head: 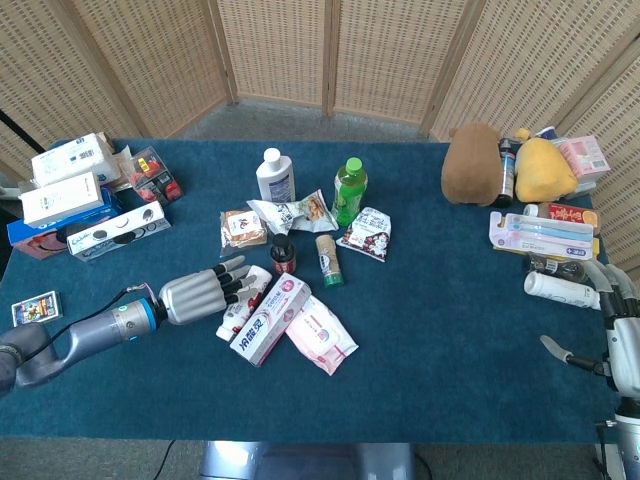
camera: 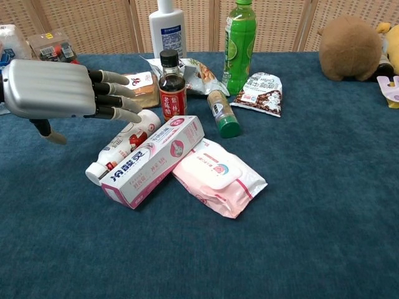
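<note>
- Two robot hands are in my views, and only the left robot hand (camera: pixel 53 90) is at work: it hangs flat over the worktop (head: pixel 450 300), fingers (camera: pixel 115 103) apart and stretched out, holding nothing.
- Its fingertips reach the upper end of the white tube (camera: pixel 121 144), which lies slanted on the worktop with its cap toward me and its body resting along the toothpaste box (camera: pixel 154 161). From the chest view I cannot tell whether the fingertips touch it or hover just above.
- To grip it well, I judge I should lower the palm over the tube's middle, not its wide end, and close thumb and fingers across its width.
- Crowding is the risk: the sauce bottle (camera: pixel 172 87) stands upright just beyond the fingertips, and the snack packet (camera: pixel 138 87) lies right behind them. I would keep the fingers low and short of that bottle so as not to tip it.
- The box touches the tube's side, so I expect it to drag along unless I lift straight up. The pink wipes pack (camera: pixel 218 176) lies against the box's far side.
- My right robot hand (head: pixel 622 345) sits at the worktop's right edge, fingers apart, empty, just beside another white tube (head: pixel 558 289).
</note>
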You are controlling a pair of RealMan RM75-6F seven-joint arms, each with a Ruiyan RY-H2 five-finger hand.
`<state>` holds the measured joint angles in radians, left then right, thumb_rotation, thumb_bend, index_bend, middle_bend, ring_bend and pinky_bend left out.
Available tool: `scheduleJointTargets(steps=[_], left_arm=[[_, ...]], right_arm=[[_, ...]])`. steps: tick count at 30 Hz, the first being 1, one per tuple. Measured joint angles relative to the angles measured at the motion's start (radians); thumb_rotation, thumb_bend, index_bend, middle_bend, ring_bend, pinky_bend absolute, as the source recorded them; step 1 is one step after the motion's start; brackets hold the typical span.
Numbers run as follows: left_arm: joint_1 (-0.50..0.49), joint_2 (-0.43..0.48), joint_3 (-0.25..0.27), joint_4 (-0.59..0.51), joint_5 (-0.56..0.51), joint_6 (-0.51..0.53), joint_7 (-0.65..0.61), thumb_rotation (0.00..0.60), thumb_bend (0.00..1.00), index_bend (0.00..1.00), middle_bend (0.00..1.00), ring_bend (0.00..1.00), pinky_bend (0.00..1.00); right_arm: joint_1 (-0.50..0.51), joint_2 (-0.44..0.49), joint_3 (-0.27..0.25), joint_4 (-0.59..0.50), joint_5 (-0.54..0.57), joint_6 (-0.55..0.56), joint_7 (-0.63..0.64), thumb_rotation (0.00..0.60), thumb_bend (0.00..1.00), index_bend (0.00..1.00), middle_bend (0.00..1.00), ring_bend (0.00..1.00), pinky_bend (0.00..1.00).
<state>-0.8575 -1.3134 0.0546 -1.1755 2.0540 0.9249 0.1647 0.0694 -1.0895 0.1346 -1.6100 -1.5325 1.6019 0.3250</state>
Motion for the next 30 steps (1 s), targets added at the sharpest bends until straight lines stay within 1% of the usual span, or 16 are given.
scheduleJointTargets(steps=[5, 16, 24, 30], left_arm=[[-0.024, -0.030, 0.001, 0.012, -0.035, -0.037, 0.020, 0.600, 0.00, 0.00, 0.00, 0.00, 0.07], [-0.055, -0.064, 0.029, 0.018, -0.092, -0.101, 0.075, 0.600, 0.00, 0.00, 0.00, 0.00, 0.07], [-0.059, -0.057, 0.039, 0.005, -0.119, -0.084, 0.104, 0.600, 0.00, 0.00, 0.00, 0.00, 0.10], [-0.065, -0.099, 0.036, 0.031, -0.129, -0.074, 0.128, 0.600, 0.00, 0.00, 0.00, 0.00, 0.11]], right_arm=[[-0.001, 0.004, 0.005, 0.001, 0.010, 0.000, 0.017, 0.600, 0.00, 0.00, 0.00, 0.00, 0.00], [-0.003, 0.008, 0.010, -0.002, 0.016, 0.001, 0.027, 0.600, 0.00, 0.00, 0.00, 0.00, 0.00], [-0.003, 0.008, 0.009, -0.006, 0.010, 0.001, 0.024, 0.600, 0.00, 0.00, 0.00, 0.00, 0.00], [-0.004, 0.008, 0.008, -0.009, 0.007, 0.003, 0.022, 0.600, 0.00, 0.00, 0.00, 0.00, 0.00]])
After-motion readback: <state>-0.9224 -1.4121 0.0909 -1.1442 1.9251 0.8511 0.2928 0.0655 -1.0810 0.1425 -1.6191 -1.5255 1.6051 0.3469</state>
